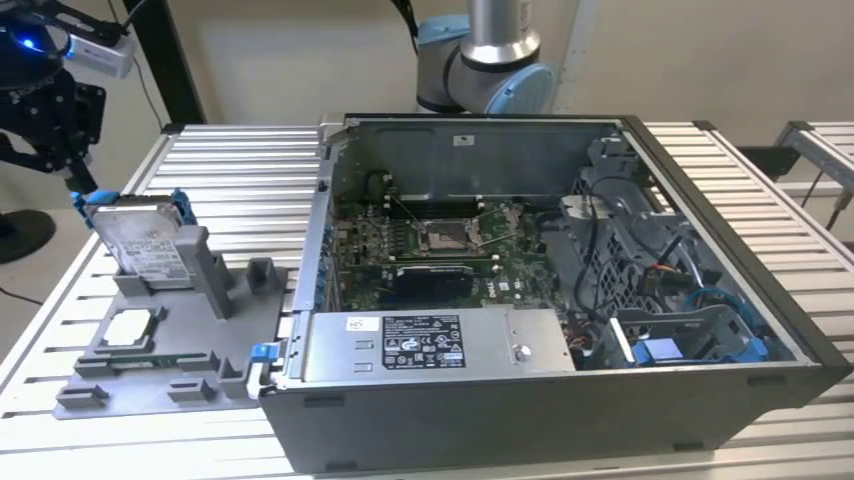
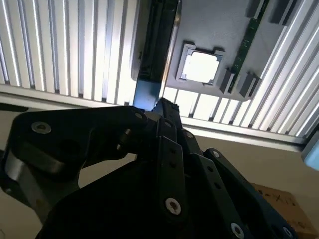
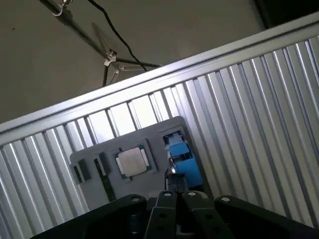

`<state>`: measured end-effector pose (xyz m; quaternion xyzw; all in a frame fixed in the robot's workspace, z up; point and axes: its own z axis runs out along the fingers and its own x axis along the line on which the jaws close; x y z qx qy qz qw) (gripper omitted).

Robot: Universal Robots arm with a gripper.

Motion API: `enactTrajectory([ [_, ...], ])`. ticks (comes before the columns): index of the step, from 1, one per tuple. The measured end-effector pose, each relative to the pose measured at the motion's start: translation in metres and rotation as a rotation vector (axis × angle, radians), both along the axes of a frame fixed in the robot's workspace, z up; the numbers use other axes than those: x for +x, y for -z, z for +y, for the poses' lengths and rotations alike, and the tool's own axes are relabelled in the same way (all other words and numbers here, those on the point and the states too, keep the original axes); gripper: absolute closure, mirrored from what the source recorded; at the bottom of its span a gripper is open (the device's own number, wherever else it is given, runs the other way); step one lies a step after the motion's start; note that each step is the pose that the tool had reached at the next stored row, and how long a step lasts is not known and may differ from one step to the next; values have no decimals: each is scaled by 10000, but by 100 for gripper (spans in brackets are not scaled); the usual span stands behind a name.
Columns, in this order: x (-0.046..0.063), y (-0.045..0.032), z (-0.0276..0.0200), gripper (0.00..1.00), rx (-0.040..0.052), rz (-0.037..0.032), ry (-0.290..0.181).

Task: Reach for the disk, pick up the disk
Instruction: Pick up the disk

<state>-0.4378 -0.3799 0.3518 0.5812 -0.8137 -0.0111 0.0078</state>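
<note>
You see slatted metal table (image 1: 240, 160). Behind table: plain beige wall (image 1: 280, 60), black upright post (image 1: 174, 60). Beside table, exterior view's right: second slatted bench (image 1: 827, 145). Past table edge: dull grey floor (image 3: 199, 30). Glare on slats.

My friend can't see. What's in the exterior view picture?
A black gripper hangs at the top corner of the disk, which stands leaning in a grey holder on a slatted metal table, at the exterior view's left. Beside it sits an open computer case with its parts showing.
</note>
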Motion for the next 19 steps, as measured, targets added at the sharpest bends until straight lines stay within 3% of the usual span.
enactTrajectory([
  [11,0,2,0,100,0,-26,-1950],
  [19,33,2,0,100,1,-30,-2609],
])
